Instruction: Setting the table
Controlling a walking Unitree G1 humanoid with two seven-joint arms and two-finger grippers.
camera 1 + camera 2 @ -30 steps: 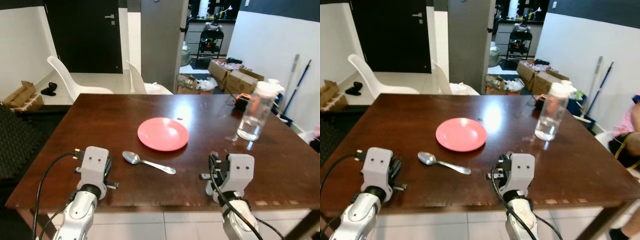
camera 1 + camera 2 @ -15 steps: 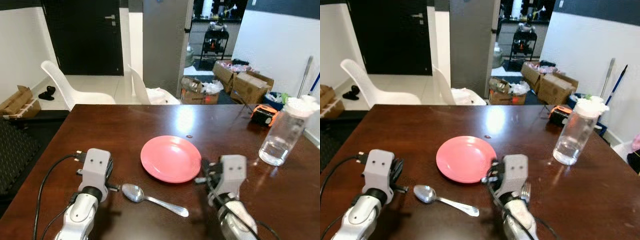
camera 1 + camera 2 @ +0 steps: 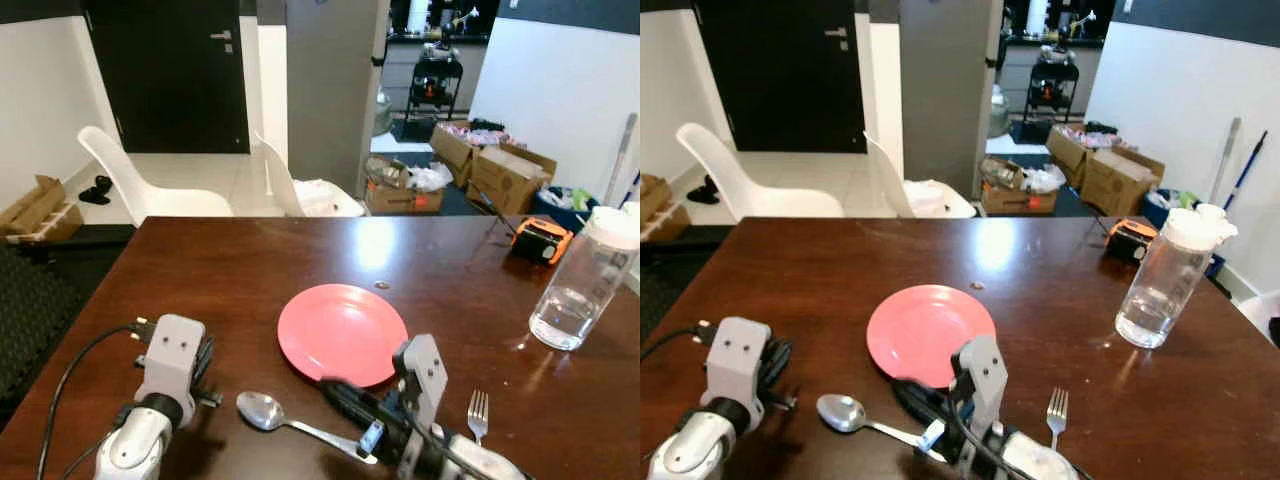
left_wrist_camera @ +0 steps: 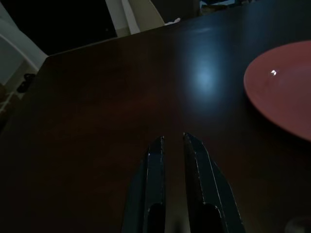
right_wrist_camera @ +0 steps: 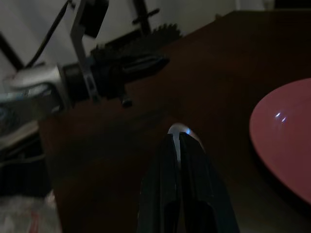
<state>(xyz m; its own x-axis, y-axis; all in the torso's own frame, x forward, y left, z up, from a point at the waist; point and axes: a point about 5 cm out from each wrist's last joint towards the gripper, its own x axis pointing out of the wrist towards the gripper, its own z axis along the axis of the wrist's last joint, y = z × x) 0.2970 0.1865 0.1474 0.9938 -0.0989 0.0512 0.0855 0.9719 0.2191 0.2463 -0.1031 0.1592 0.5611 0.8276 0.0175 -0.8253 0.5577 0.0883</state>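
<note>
A round pink plate (image 3: pixel 342 333) sits near the middle of the dark brown wooden bench (image 3: pixel 250 270), with a silver metal spoon (image 3: pixel 295 423) lying just in front of it, bowl toward the robot's left, and a silver metal fork (image 3: pixel 477 414) lying to the plate's right, tines pointing away from the robot. The right gripper (image 3: pixel 335 392) reaches across the bench's near edge toward the left, its long black fingers (image 5: pixel 181 184) pressed together, with only a sliver between them, low over the spoon's handle; in the right wrist view the spoon's bowl gleams just past the fingertips. The left gripper (image 4: pixel 173 141) hovers over bare bench to the left of the spoon, its fingers (image 4: pixel 155 170) held slightly apart and pinching nothing. A clear plastic water bottle with a white lid (image 3: pixel 1168 277) stands upright near the bench's right edge, and an orange-and-black tape measure (image 3: pixel 538 241) rests behind it. Two white moulded chairs (image 3: pixel 160 185) stand at the far side.
</note>
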